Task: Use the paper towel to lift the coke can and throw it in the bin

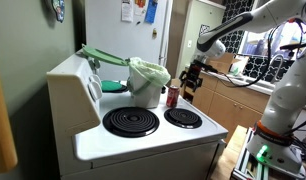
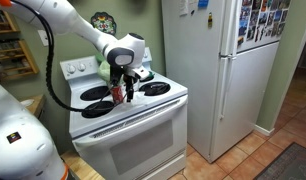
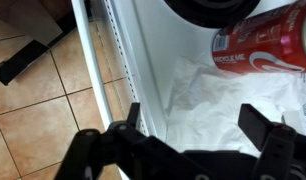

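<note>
Fingers (image 3: 133, 118) of the gripper (image 3: 193, 122) stand spread wide with nothing pinched between them. Under the gap lies only the crumpled paper towel (image 3: 221, 92), on the white stove (image 3: 128, 50).

Your next move turns on this: in the wrist view the coke can (image 3: 268, 45) sits beyond the fingertips, up towards the right corner of the picture, at the far edge of the towel and just beside a black burner (image 3: 208, 10). Its long axis runs across that view, roughly along the line from one finger to the other. So I judge you would gather the towel first, then reach forward and towards that corner.

Several things stay unclear:
- The can's far end is cut off by the picture's edge.
- You cannot tell whether the towel touches the can or merely lies near it.

In an exterior view the can (image 1: 173, 96) is a small red spot between the green-lined bin (image 1: 148, 82) and the gripper (image 1: 190, 82) — standing upright on the stove.
</note>
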Robot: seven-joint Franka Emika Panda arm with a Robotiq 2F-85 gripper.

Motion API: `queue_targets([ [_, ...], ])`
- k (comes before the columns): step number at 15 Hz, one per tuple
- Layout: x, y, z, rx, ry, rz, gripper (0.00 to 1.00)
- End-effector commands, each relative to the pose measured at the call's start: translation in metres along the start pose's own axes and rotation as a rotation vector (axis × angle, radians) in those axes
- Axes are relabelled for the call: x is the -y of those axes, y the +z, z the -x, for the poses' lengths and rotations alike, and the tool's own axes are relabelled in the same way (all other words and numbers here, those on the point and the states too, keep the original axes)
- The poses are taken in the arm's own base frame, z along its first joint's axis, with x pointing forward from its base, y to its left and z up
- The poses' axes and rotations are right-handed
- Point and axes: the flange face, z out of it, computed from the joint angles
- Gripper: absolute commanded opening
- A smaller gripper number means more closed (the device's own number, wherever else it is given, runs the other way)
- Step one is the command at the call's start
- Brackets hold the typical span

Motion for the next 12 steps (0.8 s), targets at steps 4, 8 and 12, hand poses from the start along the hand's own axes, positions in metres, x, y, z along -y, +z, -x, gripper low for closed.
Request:
queue_targets([
  [4, 0.024, 0.047, -0.035, -0.010, 0.115, 0.037, 1.00],
  [8, 0.048, 0.063, -0.039, 0.018, 0.154, 0.034, 1.00],
  [12, 0.060, 0.070, -0.047, 0.028, 0.176, 0.034, 1.00],
])
